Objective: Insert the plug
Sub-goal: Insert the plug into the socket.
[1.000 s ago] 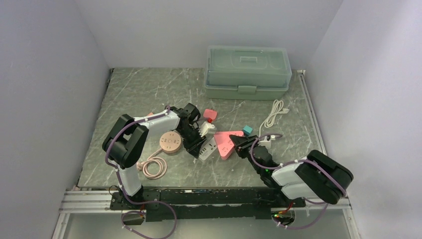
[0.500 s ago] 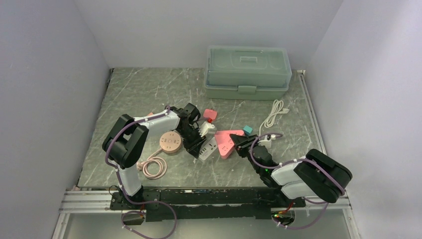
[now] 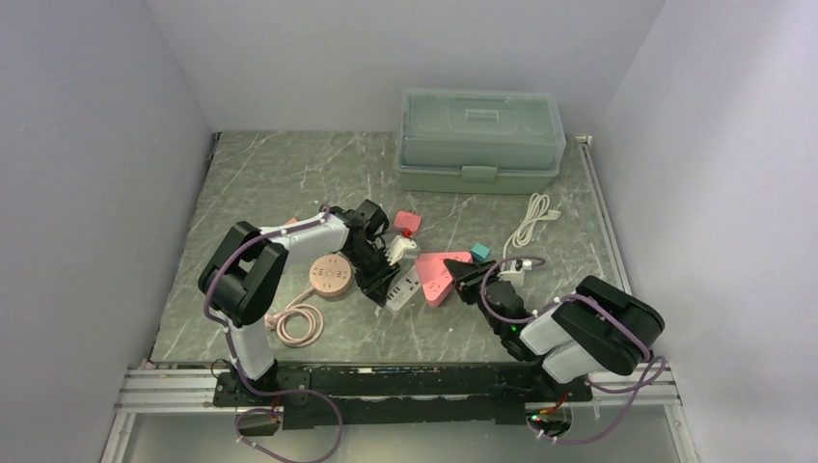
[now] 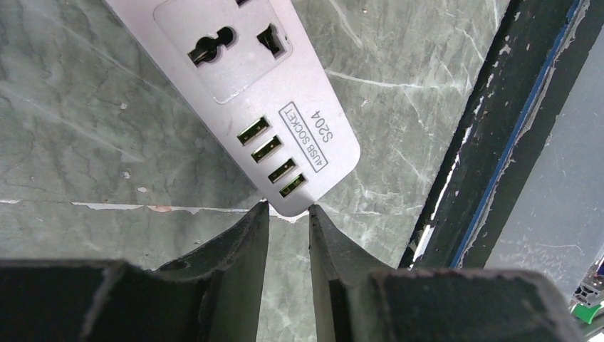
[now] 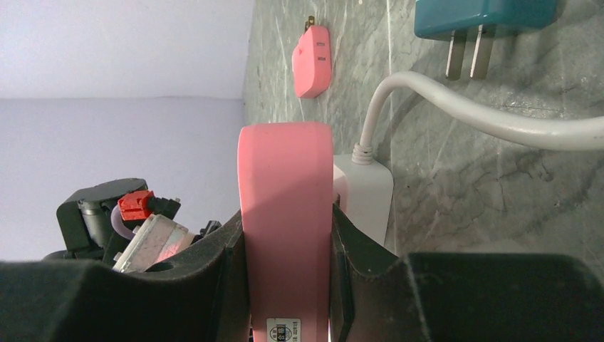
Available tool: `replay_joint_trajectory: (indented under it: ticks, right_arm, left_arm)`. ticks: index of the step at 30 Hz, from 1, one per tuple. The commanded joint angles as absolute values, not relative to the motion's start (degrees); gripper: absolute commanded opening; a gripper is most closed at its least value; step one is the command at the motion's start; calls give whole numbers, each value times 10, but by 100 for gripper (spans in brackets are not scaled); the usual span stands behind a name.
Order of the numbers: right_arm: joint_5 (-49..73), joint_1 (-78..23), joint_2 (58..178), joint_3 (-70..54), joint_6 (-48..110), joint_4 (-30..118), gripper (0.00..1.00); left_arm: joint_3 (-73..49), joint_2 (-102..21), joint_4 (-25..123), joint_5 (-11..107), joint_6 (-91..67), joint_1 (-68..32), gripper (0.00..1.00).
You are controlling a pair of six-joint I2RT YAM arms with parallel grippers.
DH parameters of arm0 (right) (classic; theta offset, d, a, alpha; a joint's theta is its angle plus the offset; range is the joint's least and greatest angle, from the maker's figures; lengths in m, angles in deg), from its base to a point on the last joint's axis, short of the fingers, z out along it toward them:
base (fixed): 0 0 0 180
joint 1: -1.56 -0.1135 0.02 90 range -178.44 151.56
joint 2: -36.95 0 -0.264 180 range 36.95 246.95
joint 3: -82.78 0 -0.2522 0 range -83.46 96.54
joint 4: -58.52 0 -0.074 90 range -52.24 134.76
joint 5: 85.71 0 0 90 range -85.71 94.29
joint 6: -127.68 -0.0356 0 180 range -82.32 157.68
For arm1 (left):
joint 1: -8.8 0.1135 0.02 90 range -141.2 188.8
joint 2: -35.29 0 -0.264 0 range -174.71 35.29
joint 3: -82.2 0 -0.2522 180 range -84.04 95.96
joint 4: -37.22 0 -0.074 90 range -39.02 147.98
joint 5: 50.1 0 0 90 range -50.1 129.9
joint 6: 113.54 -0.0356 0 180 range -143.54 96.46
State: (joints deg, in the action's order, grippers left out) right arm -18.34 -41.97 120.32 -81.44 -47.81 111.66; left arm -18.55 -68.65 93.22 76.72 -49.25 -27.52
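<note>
In the right wrist view my right gripper [image 5: 286, 214] is shut on a big pink plug [image 5: 285, 185], which fills the gap between both fingers. From above, that plug [image 3: 439, 275] lies against a white power strip [image 3: 402, 287], with the right gripper [image 3: 464, 280] just to its right. The left wrist view shows the strip's [image 4: 249, 85] socket and several USB ports; my left gripper [image 4: 287, 208] pinches its rounded end, low over the table [image 4: 85, 128]. From above the left gripper [image 3: 378, 280] sits at the strip's left side.
A small pink plug [image 3: 405, 219], a white plug [image 3: 400, 249], a teal plug [image 3: 479, 252] and a coiled white cable [image 3: 531, 220] lie round the strip. A pink round reel [image 3: 330, 277] with cord [image 3: 301, 325] sits left. A green lidded box [image 3: 479, 140] stands at the back.
The right arm's rear links have swung left, while its gripper and the pink plug stay about where they were. The left arm has not moved.
</note>
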Motion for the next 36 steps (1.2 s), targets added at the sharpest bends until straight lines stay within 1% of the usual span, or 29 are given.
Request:
replay_joint_trajectory:
  ticks: [1,4,6,8,12,19,22,25,31,36]
  right_arm:
    - [-187,-419,1193,-822,-461,1064,0]
    - [-196,-419,1172,-822,-452,1025,0]
    - [-197,-419,1182,-824,-455,1024,0]
    - [-193,-419,1213,-831,-460,1060,0]
    - [-178,-418,1307,-846,-466,1164,0]
    - [-156,-417,1483,-866,-485,1385,0]
    - [-151,-414,1519,-871,-491,1424,0]
    - [-152,-412,1500,-874,-479,1413,0]
    - [-155,-412,1426,-864,-438,1320,0]
    - [-153,-412,1412,-861,-419,1302,0]
  left_arm:
    - [-176,-656,916,786,-490,-274,32]
    - [-167,-655,926,790,-489,-274,34]
    - [-152,-650,941,791,-489,-272,38]
    - [-128,-641,960,789,-490,-268,44]
    - [-58,-633,1012,785,-495,-256,49]
    - [39,-693,1028,787,-491,-270,45]
    - [55,-721,1019,789,-482,-275,43]
    - [60,-739,1013,788,-481,-281,41]
    - [46,-768,989,770,-479,-292,38]
    - [59,-773,989,777,-472,-292,36]
